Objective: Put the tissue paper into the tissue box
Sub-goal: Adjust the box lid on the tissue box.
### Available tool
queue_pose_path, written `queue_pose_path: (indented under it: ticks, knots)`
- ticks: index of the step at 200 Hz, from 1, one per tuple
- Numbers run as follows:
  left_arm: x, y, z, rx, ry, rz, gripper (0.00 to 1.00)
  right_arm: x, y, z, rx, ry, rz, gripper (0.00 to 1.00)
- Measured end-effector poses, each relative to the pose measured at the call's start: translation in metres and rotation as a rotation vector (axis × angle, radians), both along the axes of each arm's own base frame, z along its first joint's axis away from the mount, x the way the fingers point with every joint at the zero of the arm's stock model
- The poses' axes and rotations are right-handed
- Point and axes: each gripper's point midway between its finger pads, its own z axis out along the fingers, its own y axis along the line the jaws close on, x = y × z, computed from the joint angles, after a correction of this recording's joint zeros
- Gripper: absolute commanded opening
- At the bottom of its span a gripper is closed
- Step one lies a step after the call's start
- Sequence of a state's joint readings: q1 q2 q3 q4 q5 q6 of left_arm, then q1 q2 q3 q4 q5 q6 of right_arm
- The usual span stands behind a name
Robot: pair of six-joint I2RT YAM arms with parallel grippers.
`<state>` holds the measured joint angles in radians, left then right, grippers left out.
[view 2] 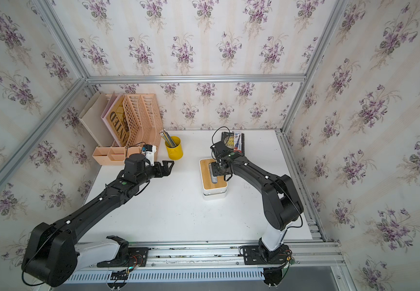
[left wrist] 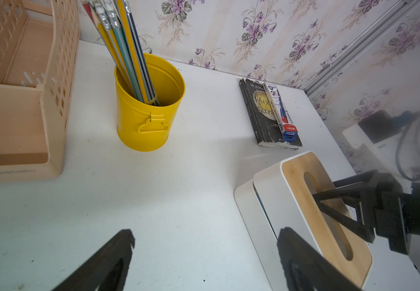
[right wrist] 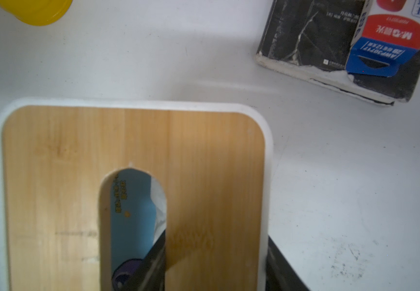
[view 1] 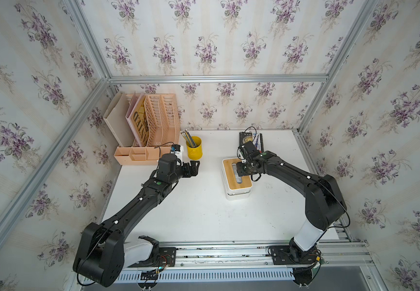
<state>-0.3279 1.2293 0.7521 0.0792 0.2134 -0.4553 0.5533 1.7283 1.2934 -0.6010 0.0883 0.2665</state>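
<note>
Right fingers (right wrist: pixel 153 262) pinching tissue box (right wrist: pixel 203 151), tissue paper (right wrist: pixel 130 221) beneath

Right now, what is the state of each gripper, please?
Left gripper: open, holding nothing.
Right gripper: closed on the tissue box lid.

Yellow pencil cup (left wrist: pixel 143 118), white tissue box (left wrist: pixel 266 201)
</note>
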Motion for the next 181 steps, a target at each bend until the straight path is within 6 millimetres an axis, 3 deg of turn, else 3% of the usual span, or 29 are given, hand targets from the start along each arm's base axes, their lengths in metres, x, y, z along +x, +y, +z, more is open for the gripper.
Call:
queue_pose_path:
  ticks: [63,111,181]
  knots:
    - [0.007,-0.021,0.0,-0.034,0.01,-0.085,0.99,-0.005,-0.002,-0.001,-0.012,0.022,0.002,0.3]
    - [0.012,-0.06,0.003,-0.042,0.02,-0.22,0.98,-0.006,-0.003,-0.007,-0.02,0.038,0.004,0.29]
    - [0.039,-0.116,-0.025,0.012,0.103,-0.35,0.98,-0.005,-0.002,-0.009,-0.021,0.039,0.005,0.29]
